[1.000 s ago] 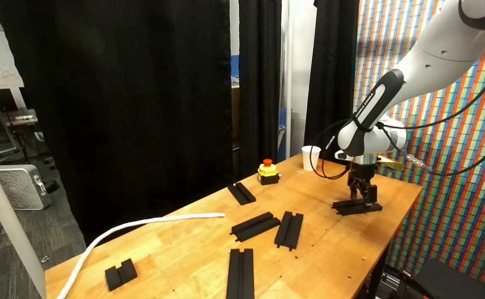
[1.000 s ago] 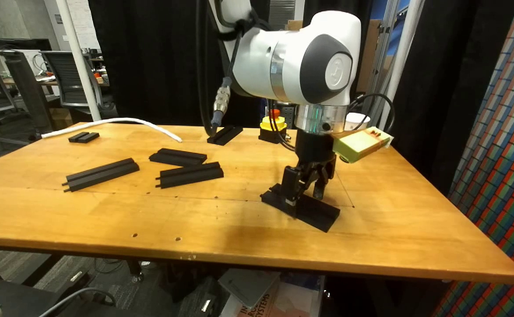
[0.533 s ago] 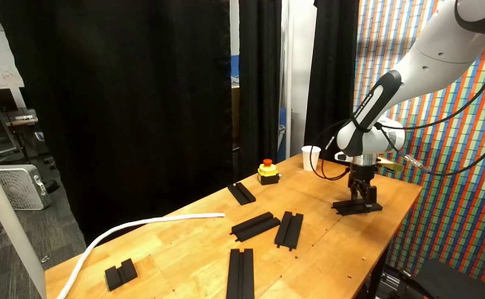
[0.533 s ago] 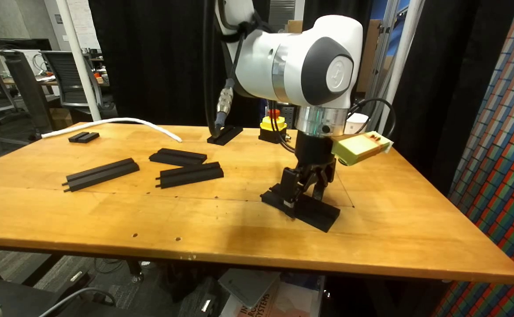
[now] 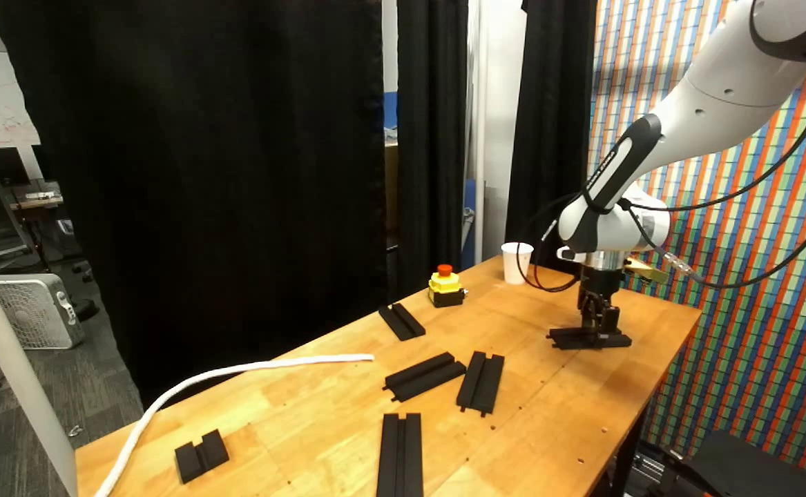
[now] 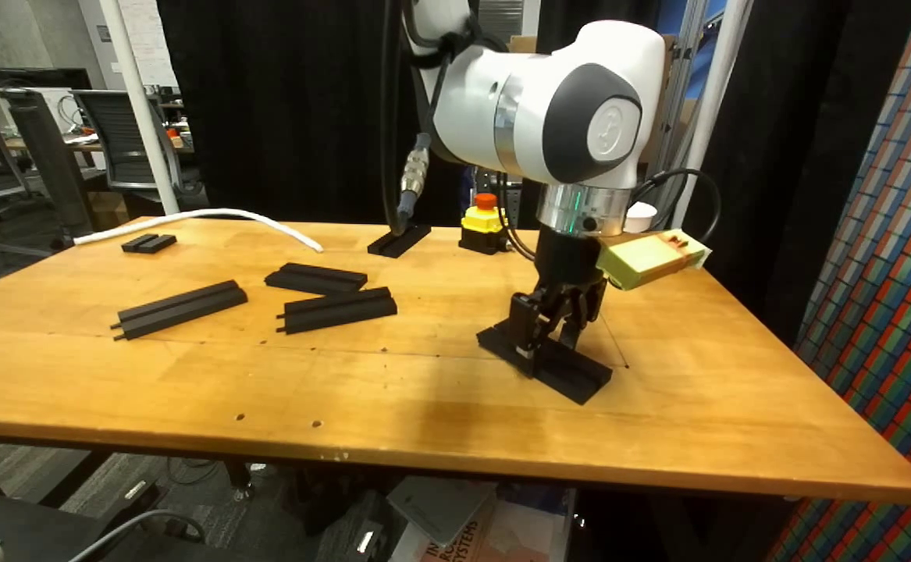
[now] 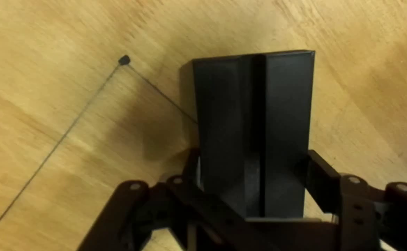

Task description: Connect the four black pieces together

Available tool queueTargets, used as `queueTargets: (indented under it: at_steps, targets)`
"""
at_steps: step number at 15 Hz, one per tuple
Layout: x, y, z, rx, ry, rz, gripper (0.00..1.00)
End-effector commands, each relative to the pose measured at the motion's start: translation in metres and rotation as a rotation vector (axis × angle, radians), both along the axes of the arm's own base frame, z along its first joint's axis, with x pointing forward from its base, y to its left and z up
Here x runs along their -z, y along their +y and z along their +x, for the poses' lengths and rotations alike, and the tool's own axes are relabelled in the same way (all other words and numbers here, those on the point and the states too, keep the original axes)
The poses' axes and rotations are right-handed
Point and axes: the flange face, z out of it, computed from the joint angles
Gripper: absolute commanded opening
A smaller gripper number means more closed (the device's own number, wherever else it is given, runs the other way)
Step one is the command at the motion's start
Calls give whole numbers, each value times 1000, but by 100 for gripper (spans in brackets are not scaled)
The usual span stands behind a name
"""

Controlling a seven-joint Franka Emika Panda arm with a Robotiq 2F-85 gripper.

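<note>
Your pincer [image 6: 550,359] is closing on one black bar [image 7: 254,129] across its width near mid-length, presumably leaving both ends free for joining; three matching bars [image 6: 180,311] [image 6: 314,281] [image 6: 338,312] lie unjoined.

In the wrist view the gripper [image 7: 254,170] totally buries one end of the black bar [image 7: 220,115], another long bar [image 5: 400,455] gets chopped by the bottom edge in an exterior view, and the yellow-green box [image 6: 652,261] hides the base of the white cup [image 6: 640,216] in an exterior view.
</note>
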Motion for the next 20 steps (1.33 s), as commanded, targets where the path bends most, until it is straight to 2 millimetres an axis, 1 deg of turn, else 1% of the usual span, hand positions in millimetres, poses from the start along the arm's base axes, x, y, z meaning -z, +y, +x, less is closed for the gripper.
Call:
queueTargets:
  at_steps: [1, 5, 11, 16, 20]
  targets:
    - [8, -11, 14, -17, -44, -2, 48]
    - [9, -17, 30, -126, -104, -21, 47]
    - [17, -17, 64, -317, -196, -39, 47]
    - [17, -22, 86, -457, -174, -18, 47]
    - [14, -31, 100, -535, -134, -32, 47]
